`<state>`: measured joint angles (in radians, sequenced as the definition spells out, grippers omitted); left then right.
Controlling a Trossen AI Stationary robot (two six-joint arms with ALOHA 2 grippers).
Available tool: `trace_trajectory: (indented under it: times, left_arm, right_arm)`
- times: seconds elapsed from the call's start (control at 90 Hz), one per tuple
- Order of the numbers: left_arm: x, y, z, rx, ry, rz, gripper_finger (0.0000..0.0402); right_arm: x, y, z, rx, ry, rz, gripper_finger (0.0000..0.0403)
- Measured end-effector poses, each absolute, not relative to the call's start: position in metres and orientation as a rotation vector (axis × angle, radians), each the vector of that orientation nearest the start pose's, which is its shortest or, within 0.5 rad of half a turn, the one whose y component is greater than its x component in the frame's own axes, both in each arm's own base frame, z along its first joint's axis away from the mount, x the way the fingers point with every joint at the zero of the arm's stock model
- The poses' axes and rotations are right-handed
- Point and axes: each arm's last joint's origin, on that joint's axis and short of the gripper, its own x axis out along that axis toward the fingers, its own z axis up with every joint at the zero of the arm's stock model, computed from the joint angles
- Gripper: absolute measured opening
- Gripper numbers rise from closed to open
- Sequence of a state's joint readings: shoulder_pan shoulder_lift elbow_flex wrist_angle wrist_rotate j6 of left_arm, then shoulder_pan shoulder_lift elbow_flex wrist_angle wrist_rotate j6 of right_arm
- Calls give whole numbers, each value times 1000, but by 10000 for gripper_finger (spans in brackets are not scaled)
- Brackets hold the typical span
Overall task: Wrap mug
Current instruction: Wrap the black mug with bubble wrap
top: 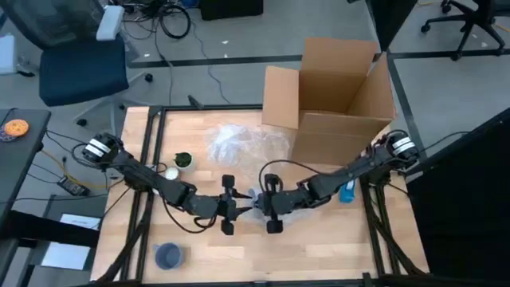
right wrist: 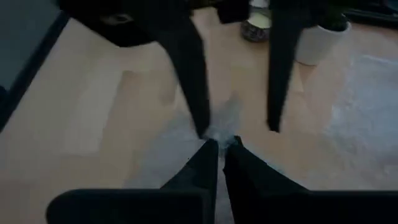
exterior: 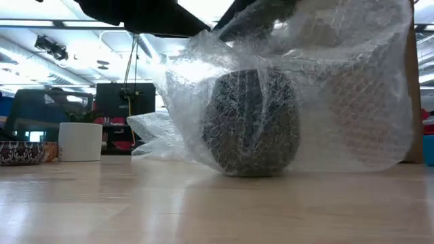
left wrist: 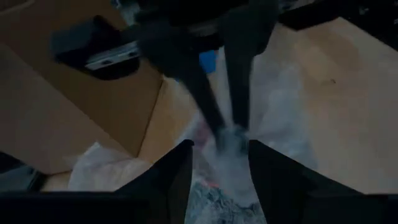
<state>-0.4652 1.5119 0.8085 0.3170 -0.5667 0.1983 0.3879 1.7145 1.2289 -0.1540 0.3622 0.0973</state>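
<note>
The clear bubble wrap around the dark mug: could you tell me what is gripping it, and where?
The right gripper pinches the clear bubble wrap at its gathered upper edge above the dark mug; the left gripper is open beside it.

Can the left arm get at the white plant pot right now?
Probably yes: the white plant pot stands uncovered beside the left arm, nothing between. But the left gripper sits at the bubble wrap over the mug.

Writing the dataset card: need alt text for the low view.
A dark textured mug stands upright on the wooden table, loosely draped in clear bubble wrap lifted from above. To the left, farther back, stands a white pot with a small plant, a patterned bowl beside it.
</note>
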Motion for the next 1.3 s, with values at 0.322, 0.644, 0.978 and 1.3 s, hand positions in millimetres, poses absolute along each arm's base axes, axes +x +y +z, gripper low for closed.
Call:
trace_trajectory:
  times: [0.322,0.644,0.978,1.3]
  left_arm:
    - [294,-116,223,47,354,-67,138]
    - [300,-103,223,8,351,-28,135]
    - [301,-102,223,38,343,-28,8]
    - [294,-98,232,85,336,34,1]
  right_arm:
    - [347,137,261,-162,553,13,0]
    - [348,137,265,-167,519,30,0]
    - [350,139,268,-151,488,48,24]
    - [300,143,324,-83,416,105,95]
